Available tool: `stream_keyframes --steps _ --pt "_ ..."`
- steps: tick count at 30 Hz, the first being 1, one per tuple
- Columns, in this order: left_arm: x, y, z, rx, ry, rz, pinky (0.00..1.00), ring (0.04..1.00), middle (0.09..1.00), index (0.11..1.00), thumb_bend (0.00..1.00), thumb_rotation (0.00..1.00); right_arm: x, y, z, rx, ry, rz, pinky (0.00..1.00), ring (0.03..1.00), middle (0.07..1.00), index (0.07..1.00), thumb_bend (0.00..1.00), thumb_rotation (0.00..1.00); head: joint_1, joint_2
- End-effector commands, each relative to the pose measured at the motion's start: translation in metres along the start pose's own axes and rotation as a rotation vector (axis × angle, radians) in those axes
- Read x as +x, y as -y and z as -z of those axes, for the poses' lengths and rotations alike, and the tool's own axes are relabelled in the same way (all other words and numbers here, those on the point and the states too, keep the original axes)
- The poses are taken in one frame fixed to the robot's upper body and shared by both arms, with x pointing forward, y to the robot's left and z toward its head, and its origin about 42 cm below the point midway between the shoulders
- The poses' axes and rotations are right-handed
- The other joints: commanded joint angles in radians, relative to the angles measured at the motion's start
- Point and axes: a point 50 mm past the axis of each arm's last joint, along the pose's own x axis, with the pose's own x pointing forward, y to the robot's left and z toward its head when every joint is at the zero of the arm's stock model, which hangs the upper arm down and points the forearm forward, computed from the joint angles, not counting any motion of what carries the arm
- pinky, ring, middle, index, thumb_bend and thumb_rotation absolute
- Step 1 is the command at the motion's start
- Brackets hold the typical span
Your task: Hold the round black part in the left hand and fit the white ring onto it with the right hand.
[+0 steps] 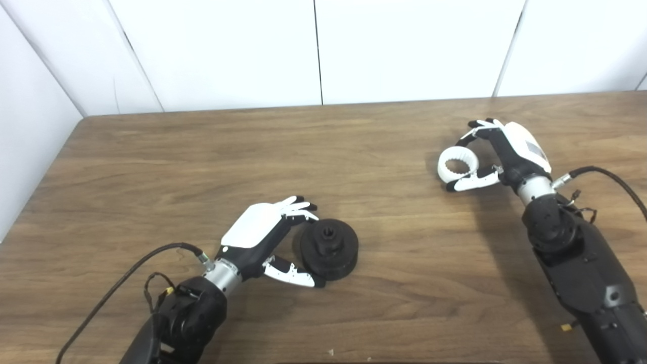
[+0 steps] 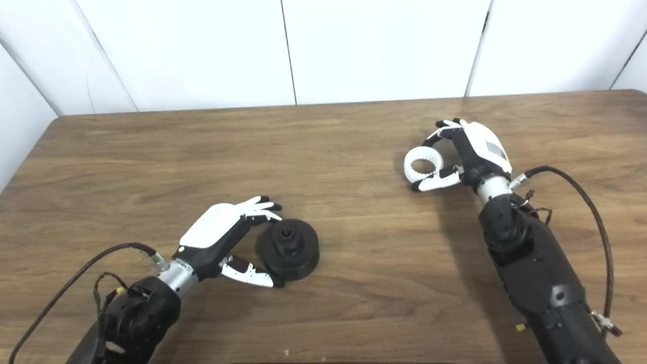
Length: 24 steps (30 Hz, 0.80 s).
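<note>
The round black part [image 1: 329, 248] is seen lying on the wooden tabletop [image 1: 323, 167], toward the near left. It is a thick disc with a raised hub and a small hole at its centre. The left robot hand [image 1: 268, 240] is set against its left side — the fingers [image 1: 298, 206] reach over the far edge of the part and the thumb [image 1: 293, 273] is laid along the near edge, so the part is bracketed between them. Whether a firm clamp has been made cannot be told; the part is resting on the tabletop, not lifted.

The white ring [image 1: 457, 165], toothed on its inner face, is held at the far right, well apart from the black part. It is pinched by the right robot hand [image 1: 498, 151] — fingers curled over its far rim, thumb pressed beneath its near rim. Whether the ring is raised clear of the tabletop cannot be told. A black cable [image 1: 611, 179] is seen trailing from the right wrist.
</note>
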Motion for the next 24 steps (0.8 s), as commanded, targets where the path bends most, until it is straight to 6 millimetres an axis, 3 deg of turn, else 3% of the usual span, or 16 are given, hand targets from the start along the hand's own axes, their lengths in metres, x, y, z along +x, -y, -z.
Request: stream_keyframes --steps 1,14,24 --pt "0.002 0.001 0.0 0.005 0.004 0.016 0.91 0.961 0.89 0.619 0.72 0.43 0.007 0.025 -0.028 0.005 0.083 0.049 0.93 0.963 0.887 0.489 0.52 0.15 -0.001 0.001" --pt "0.005 0.004 -0.001 -0.001 0.002 0.016 0.9 0.962 0.891 0.609 0.72 0.42 -0.014 0.042 -0.073 0.049 0.184 0.002 0.93 0.976 0.893 0.488 0.52 0.15 0.0 0.0" --pt "0.007 0.005 -0.003 0.003 -0.004 0.015 0.9 0.959 0.89 0.618 0.72 0.42 -0.038 0.041 -0.103 0.054 0.268 -0.068 0.96 0.972 0.887 0.486 0.52 0.15 0.006 0.005"
